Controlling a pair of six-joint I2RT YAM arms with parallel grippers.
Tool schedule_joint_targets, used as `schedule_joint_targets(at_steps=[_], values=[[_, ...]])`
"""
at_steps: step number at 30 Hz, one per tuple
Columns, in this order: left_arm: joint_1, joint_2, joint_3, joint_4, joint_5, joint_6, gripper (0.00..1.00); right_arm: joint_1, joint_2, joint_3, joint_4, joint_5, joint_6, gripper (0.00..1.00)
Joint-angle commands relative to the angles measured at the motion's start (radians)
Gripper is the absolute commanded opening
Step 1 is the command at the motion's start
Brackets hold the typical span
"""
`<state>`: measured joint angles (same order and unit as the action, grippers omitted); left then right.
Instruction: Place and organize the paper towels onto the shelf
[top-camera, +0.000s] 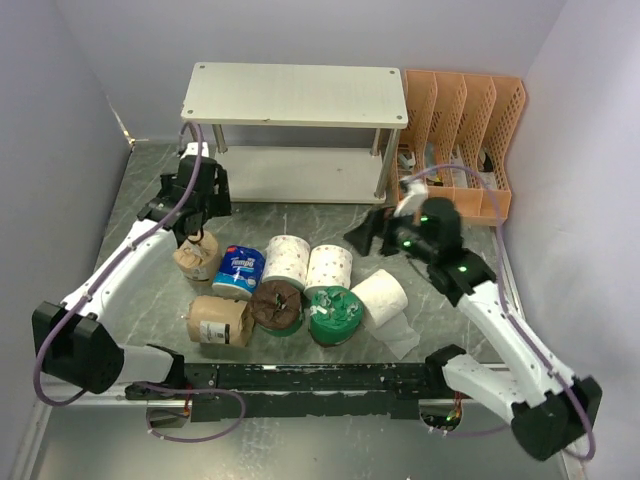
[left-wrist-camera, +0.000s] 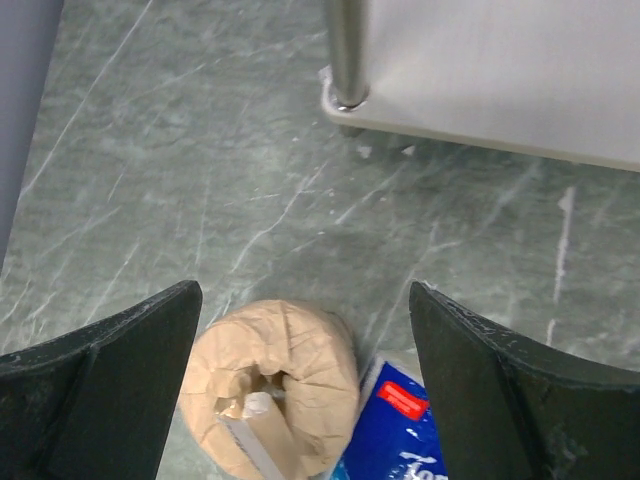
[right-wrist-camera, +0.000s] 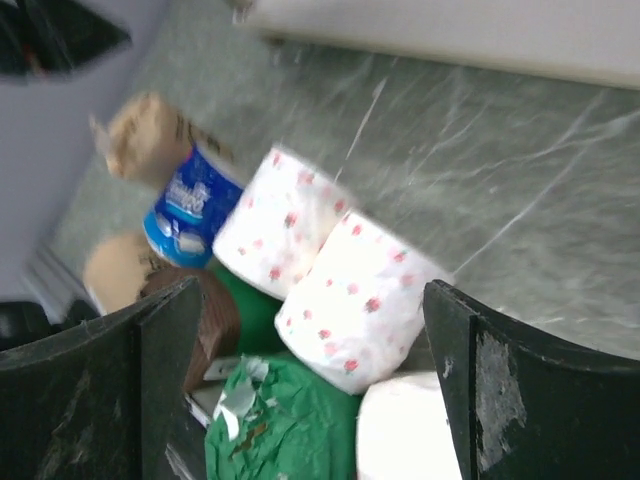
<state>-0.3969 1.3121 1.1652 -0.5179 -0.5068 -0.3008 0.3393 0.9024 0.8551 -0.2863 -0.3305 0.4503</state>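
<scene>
The shelf (top-camera: 295, 95) stands at the back with both cream boards bare. Eight rolls cluster in the middle: an upright tan roll (top-camera: 197, 258), blue (top-camera: 238, 272), two dotted white (top-camera: 287, 260) (top-camera: 329, 268), brown (top-camera: 277, 305), green (top-camera: 335, 315), plain white (top-camera: 381, 298), and a lying tan roll (top-camera: 220, 320). My left gripper (top-camera: 198, 235) is open above and behind the upright tan roll (left-wrist-camera: 275, 385), its jaws not around it. My right gripper (top-camera: 370, 232) is open above the right dotted roll (right-wrist-camera: 360, 300), holding nothing.
An orange slotted file organizer (top-camera: 465, 130) stands right of the shelf, close behind my right arm. The shelf's lower board (left-wrist-camera: 500, 70) and a metal post (left-wrist-camera: 347, 50) lie just ahead of my left gripper. Grey walls close in both sides.
</scene>
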Motion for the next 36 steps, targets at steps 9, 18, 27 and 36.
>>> schedule_joint_targets(at_steps=[9, 18, 27, 36], values=[[0.059, -0.094, -0.004, -0.021, -0.038, -0.040, 0.97, 0.710, 0.346, 0.240, -0.095, 0.406, -0.292, 0.87], [0.059, -0.096, -0.006, -0.020, -0.050, -0.034, 0.97, 1.029, 0.417, 0.243, -0.151, 0.462, -0.373, 0.81], [0.059, -0.084, -0.006, -0.026, -0.059, -0.035, 0.98, 1.193, 0.592, 0.341, -0.247, 0.839, -0.370, 0.69], [0.059, -0.095, -0.017, -0.006, -0.032, -0.021, 0.98, 1.193, 0.699, 0.332, -0.206, 0.970, -0.374, 0.59]])
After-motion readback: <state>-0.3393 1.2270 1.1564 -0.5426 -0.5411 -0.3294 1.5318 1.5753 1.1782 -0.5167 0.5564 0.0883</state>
